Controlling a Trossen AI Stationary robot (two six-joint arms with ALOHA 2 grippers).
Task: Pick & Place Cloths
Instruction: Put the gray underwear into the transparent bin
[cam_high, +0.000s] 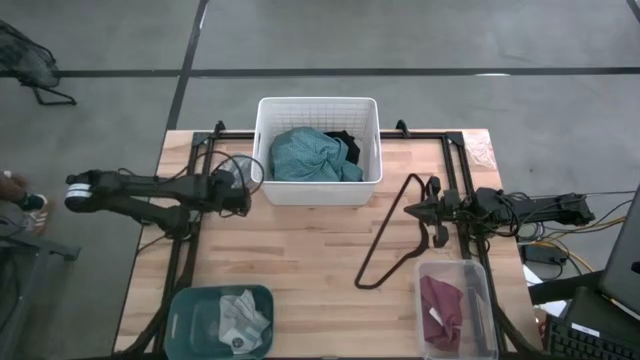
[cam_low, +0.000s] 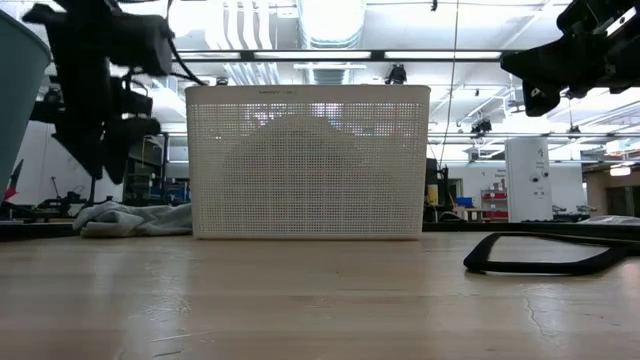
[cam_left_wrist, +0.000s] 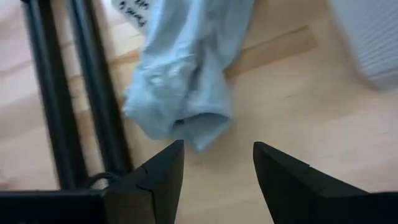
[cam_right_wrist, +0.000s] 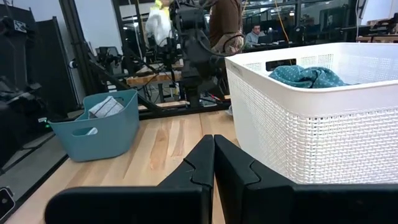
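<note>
My left gripper hangs over the table's left side, just beside the white basket's left wall, fingers apart with nothing between them; the pale grey rag lies crumpled on the wood directly ahead of the fingertips, next to the black frame rail, its long axis running away from the gripper, so I judge a short forward drop would straddle its near end; the right gripper waits with fingers pressed together near the table's right edge, by the wire hanger, well apart from the rag; the left arm is clearly the nearer one.
</note>
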